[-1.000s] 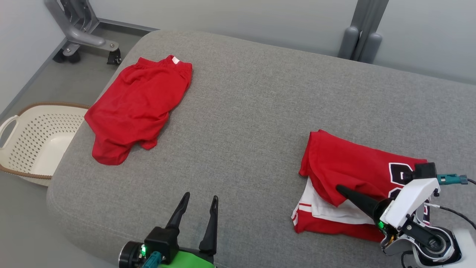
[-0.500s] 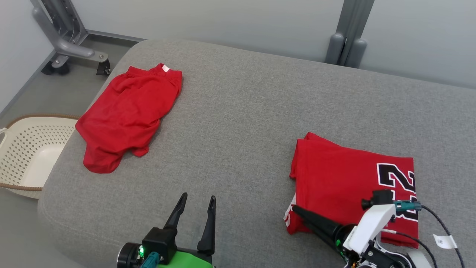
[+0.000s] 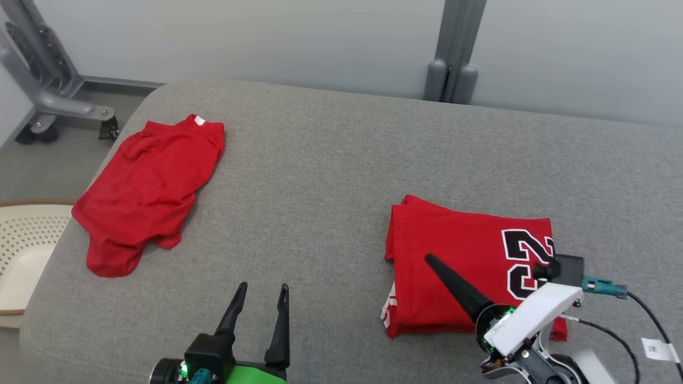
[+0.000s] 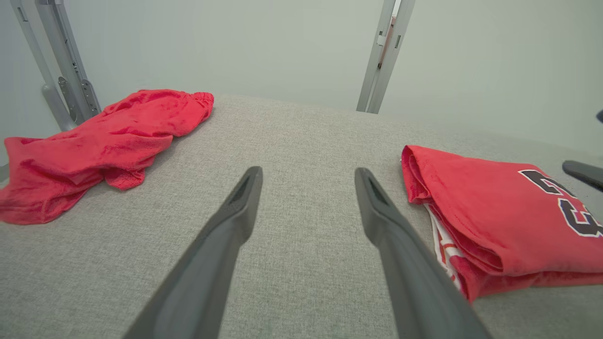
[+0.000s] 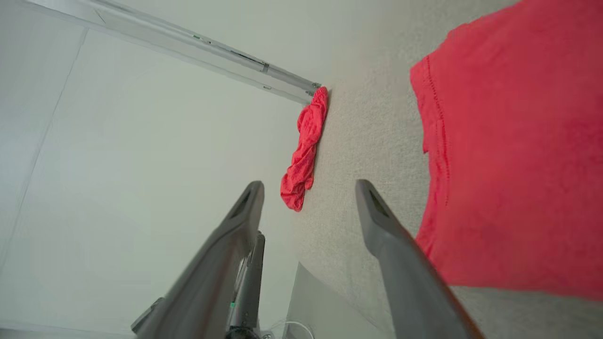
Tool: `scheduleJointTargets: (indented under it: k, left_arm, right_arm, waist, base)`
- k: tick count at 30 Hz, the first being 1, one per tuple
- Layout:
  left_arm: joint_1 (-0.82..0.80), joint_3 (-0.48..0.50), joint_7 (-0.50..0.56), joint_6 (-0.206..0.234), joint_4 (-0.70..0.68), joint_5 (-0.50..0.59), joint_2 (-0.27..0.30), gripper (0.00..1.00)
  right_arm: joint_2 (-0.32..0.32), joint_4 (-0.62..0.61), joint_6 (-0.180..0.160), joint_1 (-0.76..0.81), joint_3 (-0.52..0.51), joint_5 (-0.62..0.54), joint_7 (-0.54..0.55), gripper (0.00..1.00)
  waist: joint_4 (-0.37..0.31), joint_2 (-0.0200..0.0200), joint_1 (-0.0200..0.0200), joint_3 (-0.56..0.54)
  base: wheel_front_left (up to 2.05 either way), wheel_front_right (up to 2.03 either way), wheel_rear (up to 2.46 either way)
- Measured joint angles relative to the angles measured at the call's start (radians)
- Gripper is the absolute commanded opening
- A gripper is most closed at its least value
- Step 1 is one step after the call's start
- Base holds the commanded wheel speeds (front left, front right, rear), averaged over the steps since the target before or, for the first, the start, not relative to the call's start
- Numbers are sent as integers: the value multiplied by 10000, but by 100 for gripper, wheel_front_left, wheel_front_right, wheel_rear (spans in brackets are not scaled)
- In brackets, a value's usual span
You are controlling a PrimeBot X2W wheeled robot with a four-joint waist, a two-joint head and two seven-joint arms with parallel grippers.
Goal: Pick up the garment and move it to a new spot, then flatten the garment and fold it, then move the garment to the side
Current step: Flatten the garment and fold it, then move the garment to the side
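The garment, a red jersey (image 3: 459,256) with a black number, lies folded in a flat rectangle on the right of the grey cushion (image 3: 331,176). My right gripper (image 3: 433,262) hovers over its front half, pointing toward the far left. In the right wrist view its fingers (image 5: 308,188) stand apart with nothing between them, and the jersey (image 5: 513,165) lies beside them. My left gripper (image 3: 263,288) is open near the front edge, over bare cushion. The left wrist view has its fingers (image 4: 308,174) spread, with the jersey (image 4: 494,212) to their right.
Crumpled red shorts (image 3: 144,192) lie at the cushion's far left, also in the left wrist view (image 4: 103,136). A cream perforated basket (image 3: 21,240) stands on the floor to the left. A wheeled grey metal stand (image 3: 48,90) and a grey post (image 3: 453,53) are behind.
My right gripper was shut on a raised fold of the jersey; it has opened and let go, and the jersey now lies flat. The camera has turned, shifting the whole picture.
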Motion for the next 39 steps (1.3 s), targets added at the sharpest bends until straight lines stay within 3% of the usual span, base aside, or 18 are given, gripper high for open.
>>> scheduleJointTargets:
  k: [6, 11, 14, 15, 18, 21, 27, 39]
  left_arm:
    - [289, 435, 0, -6, -21, 182, -2, 100]
    - [382, 748, 2, -44, -230, 336, 0, 100]
    - [484, 880, 0, -44, -316, 408, -2, 100]
    - [617, 974, 0, -44, -359, 454, -2, 100]
    - [794, 1114, 2, -33, -495, 596, -2, 100]
    - [1031, 1237, 0, -35, -826, 775, 0, 100]
    - [1566, 1365, 0, -192, -1649, 972, 0, 100]
    - [2044, 1461, 0, -313, -1916, 1626, 0, 100]
  right_arm:
    - [-972, 658, -2, 1, 194, -2520, -2786, 100]
    - [-1693, 2090, -2, -119, 405, -4838, -4803, 100]
    - [-1797, 2871, 0, -203, 324, -6295, -5490, 100]
    - [-1799, 3281, 0, -212, 100, -7287, -5708, 100]
    - [-1599, 3103, 0, -204, -240, -8433, -5787, 100]
    - [-1197, 2073, 4, -124, -688, -9072, -5822, 100]
    - [-1005, 972, 2, 637, -993, -9835, -5829, 100]
    - [-598, 1024, 2, 1477, -1064, -10130, -5829, 100]
  waist:
    - [-614, 0, 0, -267]
    - [-1174, 0, 0, -444]
    - [-1441, 0, 0, -553]
    - [-1595, 0, 0, -648]
    - [-1764, 0, 0, -796]
    - [-1926, 0, 0, -922]
    - [-2094, 0, 0, -1147]
    - [-1968, 0, 0, -1315]
  base:
    - [0, 0, 0]
    - [0, 0, 0]
    - [0, 0, 0]
    - [0, 0, 0]
    - [0, 0, 0]
    - [0, 0, 0]
    - [0, 0, 0]
    - [0, 0, 0]
